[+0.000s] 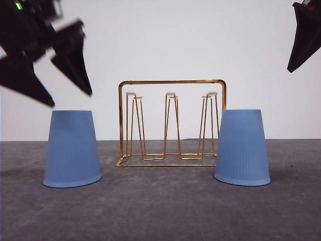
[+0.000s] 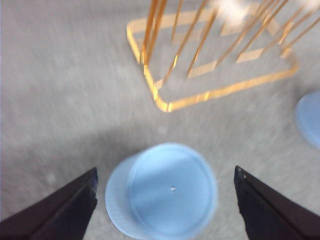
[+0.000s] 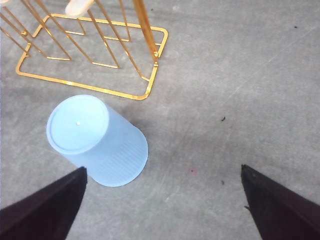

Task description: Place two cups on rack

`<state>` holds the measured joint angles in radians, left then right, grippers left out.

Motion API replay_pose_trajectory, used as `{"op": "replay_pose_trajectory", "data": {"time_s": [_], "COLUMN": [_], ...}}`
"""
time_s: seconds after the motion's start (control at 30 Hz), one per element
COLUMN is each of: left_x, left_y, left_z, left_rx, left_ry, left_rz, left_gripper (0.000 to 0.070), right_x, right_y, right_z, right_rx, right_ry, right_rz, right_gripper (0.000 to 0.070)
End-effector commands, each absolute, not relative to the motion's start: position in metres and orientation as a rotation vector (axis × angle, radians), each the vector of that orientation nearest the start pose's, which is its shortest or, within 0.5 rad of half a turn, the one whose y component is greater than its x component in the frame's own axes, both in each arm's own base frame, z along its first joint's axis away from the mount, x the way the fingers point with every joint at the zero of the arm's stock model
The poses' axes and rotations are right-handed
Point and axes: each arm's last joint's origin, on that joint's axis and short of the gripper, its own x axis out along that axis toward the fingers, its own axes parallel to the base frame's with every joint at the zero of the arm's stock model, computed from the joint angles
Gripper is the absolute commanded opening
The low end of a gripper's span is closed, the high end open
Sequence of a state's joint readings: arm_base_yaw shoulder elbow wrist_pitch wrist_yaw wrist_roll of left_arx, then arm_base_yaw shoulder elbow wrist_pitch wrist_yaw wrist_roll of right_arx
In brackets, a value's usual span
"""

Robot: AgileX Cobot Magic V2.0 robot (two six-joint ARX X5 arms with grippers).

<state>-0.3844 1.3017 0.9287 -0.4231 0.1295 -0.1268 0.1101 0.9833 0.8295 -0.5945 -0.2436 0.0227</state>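
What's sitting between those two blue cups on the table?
The gold wire rack stands between the left cup and the right cup, touching neither; the front view shows it.

The front camera sits low, facing the rack [image 1: 171, 123] level-on. Both wrist cameras look steeply down past their spread fingers, sharing the rack's base.

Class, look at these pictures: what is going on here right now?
A two-armed robot is about to put cups on a rack. Both blue cups stand upside down on the grey table: the left cup and right cup, either side of the gold wire rack. The left gripper hangs open above the left cup; the right gripper is open above the table beside the right cup. Nothing is held.
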Motion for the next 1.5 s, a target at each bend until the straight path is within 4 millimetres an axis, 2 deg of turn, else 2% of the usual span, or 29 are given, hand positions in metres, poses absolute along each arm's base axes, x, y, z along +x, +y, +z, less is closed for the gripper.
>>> {"op": "replay_pose_trajectory", "data": {"time_s": [0.0,0.2,0.33,0.4,0.5,0.6,0.67,0.83,1.0,1.1,1.17,1.27,1.47], "left_x": [0.255,0.271,0.273,0.273,0.273,0.275,0.277,0.284,0.283,0.281,0.281,0.287,0.315], "left_y": [-0.110,-0.117,-0.119,-0.120,-0.124,-0.130,-0.136,-0.149,-0.157,-0.161,-0.163,-0.165,-0.178], "left_z": [0.251,0.223,0.215,0.215,0.218,0.228,0.242,0.298,0.354,0.372,0.376,0.370,0.335], "left_rx": [-0.001,0.009,0.014,0.014,0.017,0.014,0.020,0.034,0.049,0.063,0.076,0.094,0.172], "left_ry": [0.838,0.905,0.942,0.940,0.931,0.906,0.880,0.784,0.668,0.602,0.575,0.582,0.646], "left_rz": [-0.438,-0.431,-0.428,-0.430,-0.445,-0.475,-0.494,-0.541,-0.588,-0.613,-0.613,-0.594,-0.522], "left_gripper": [0.0527,0.0526,0.0502,0.0454,0.0346,0.0346,0.0346,0.0347,0.0348,0.0348,0.0349,0.0352,0.0352], "right_x": [0.196,0.196,0.196,0.196,0.196,0.196,0.196,0.195,0.194,0.194,0.193,0.192,0.191], "right_y": [0.029,0.029,0.029,0.029,0.029,0.029,0.029,0.029,0.029,0.029,0.029,0.029,0.029], "right_z": [0.282,0.282,0.282,0.282,0.282,0.282,0.282,0.282,0.281,0.280,0.280,0.278,0.278], "right_rx": [0.063,0.063,0.063,0.064,0.063,0.064,0.064,0.064,0.064,0.065,0.066,0.067,0.065], "right_ry": [0.744,0.744,0.745,0.745,0.745,0.746,0.746,0.754,0.764,0.772,0.784,0.802,0.813], "right_rz": [0.337,0.337,0.337,0.338,0.338,0.338,0.338,0.337,0.337,0.336,0.336,0.335,0.335], "right_gripper": [0.0625,0.0625,0.0625,0.0625,0.0625,0.0625,0.0625,0.0625,0.0625,0.0625,0.0625,0.0625,0.0625]}}
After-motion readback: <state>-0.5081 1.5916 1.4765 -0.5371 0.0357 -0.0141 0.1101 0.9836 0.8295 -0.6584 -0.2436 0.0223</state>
